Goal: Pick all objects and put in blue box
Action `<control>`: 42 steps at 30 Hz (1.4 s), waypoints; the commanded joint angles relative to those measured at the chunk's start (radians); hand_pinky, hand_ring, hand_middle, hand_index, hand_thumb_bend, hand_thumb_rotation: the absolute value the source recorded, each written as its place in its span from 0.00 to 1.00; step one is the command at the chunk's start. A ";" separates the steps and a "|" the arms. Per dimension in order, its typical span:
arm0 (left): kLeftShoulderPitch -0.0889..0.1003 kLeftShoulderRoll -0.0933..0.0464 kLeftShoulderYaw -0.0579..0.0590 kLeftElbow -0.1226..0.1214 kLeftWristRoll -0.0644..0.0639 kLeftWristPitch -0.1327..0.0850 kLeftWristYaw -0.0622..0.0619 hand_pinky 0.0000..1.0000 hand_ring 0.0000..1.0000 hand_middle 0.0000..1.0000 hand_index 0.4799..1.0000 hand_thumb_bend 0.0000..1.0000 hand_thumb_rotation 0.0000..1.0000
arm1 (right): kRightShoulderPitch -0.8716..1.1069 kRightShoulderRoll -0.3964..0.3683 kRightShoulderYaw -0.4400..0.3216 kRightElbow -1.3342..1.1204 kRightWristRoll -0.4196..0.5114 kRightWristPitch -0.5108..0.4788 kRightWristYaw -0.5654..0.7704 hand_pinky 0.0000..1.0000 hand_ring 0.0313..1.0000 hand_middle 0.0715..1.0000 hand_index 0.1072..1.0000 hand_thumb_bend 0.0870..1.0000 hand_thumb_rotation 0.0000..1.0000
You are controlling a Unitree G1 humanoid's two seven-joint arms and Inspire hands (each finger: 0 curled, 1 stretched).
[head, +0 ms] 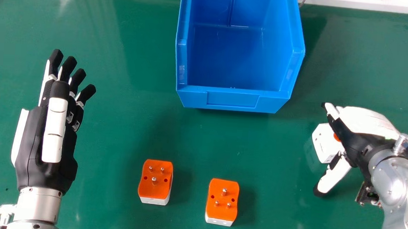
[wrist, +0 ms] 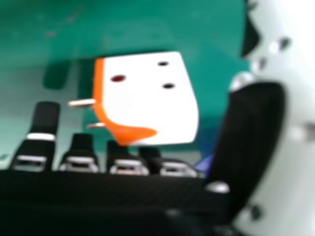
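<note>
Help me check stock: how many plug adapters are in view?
3. Two sit pins up, nearer the robot than the blue box: the left adapter and middle adapter. The third adapter is between the fingers and thumb of the right robot hand, which may hide others.

Blue box [head: 232, 99] smooth plastic; plug pins [head: 224, 191] shiny metal; green tabletop [head: 118, 123] faintly glossy.

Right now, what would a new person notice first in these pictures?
Probably the big blue box, at the far middle of the green table. Next, two orange and white plugs stand nearer, their metal pins up. At the right, a third plug sits beside the robot's right hand.
</note>
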 commanded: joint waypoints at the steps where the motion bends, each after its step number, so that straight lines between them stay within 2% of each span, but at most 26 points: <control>1: 0.003 0.011 0.005 -0.017 0.002 -0.021 -0.008 0.92 0.97 0.99 0.98 0.70 0.83 | -0.011 -0.023 0.000 0.000 0.008 -0.010 -0.032 0.77 0.98 1.00 1.00 0.97 0.09; 6: 0.000 0.010 0.009 -0.015 0.002 -0.021 -0.008 0.92 0.97 0.99 0.98 0.70 0.83 | -0.006 -0.037 0.015 0.015 0.019 -0.039 -0.074 0.77 0.98 1.00 1.00 0.97 0.09; 9: 0.000 0.006 0.011 -0.016 -0.003 -0.021 -0.009 0.92 0.97 0.99 0.98 0.70 0.83 | 0.000 -0.048 0.016 0.025 0.033 -0.073 -0.106 0.76 0.98 1.00 1.00 0.96 0.08; 13: 0.006 0.011 0.012 -0.026 0.000 -0.011 -0.006 0.92 0.97 0.99 0.97 0.70 0.83 | -0.008 -0.056 0.024 0.072 0.051 -0.100 -0.109 0.75 0.97 1.00 0.99 0.94 0.08; 14: 0.007 0.013 0.012 -0.027 0.005 -0.013 -0.005 0.92 0.97 0.99 0.97 0.70 0.83 | -0.014 -0.054 0.029 0.089 0.056 -0.100 -0.105 0.75 0.97 1.00 0.99 0.94 0.08; 19: 0.009 0.012 0.012 -0.026 0.007 -0.020 -0.005 0.92 0.97 0.99 0.97 0.70 0.83 | -0.041 -0.051 0.050 0.154 0.076 -0.100 -0.092 0.75 0.97 1.00 0.98 0.92 0.08; 21: 0.009 0.008 0.013 -0.026 0.002 -0.023 -0.007 0.92 0.96 0.98 0.96 0.70 0.83 | -0.055 -0.055 0.064 0.176 0.075 -0.097 -0.071 0.75 0.96 1.00 0.97 0.91 0.07; 23: 0.011 0.006 0.011 -0.030 -0.001 -0.022 -0.006 0.92 0.96 0.98 0.96 0.70 0.83 | -0.066 -0.056 0.072 0.193 0.077 -0.092 -0.060 0.75 0.96 1.00 0.97 0.91 0.07; 26: 0.018 0.002 0.008 -0.047 -0.006 -0.006 -0.002 0.91 0.96 0.98 0.96 0.70 0.83 | -0.077 -0.053 0.077 0.217 0.086 -0.095 -0.063 0.76 0.95 0.99 0.96 0.90 0.07; 28: 0.020 0.004 0.007 -0.047 -0.002 -0.009 -0.002 0.91 0.96 0.98 0.96 0.70 0.83 | -0.082 -0.056 0.082 0.227 0.088 -0.100 -0.063 0.76 0.95 0.99 0.96 0.90 0.07; 30: 0.021 0.006 0.007 -0.049 -0.003 -0.009 -0.005 0.91 0.96 0.98 0.96 0.70 0.82 | -0.086 -0.058 0.085 0.240 0.092 -0.109 -0.070 0.77 0.95 0.99 0.95 0.89 0.07; 33: 0.022 0.006 0.007 -0.051 -0.001 -0.007 -0.002 0.91 0.96 0.98 0.96 0.70 0.82 | -0.087 -0.059 0.085 0.243 0.099 -0.112 -0.076 0.77 0.95 0.99 0.95 0.89 0.07; 34: 0.022 0.007 0.006 -0.051 0.003 -0.007 -0.001 0.91 0.96 0.98 0.96 0.71 0.82 | -0.089 -0.061 0.088 0.243 0.097 -0.109 -0.072 0.77 0.94 0.98 0.94 0.88 0.07; 42: 0.023 0.008 0.004 -0.051 0.001 -0.006 -0.006 0.92 0.96 0.98 0.96 0.71 0.82 | -0.094 -0.064 0.108 0.245 0.064 -0.092 -0.089 0.78 0.93 0.97 0.92 0.87 0.06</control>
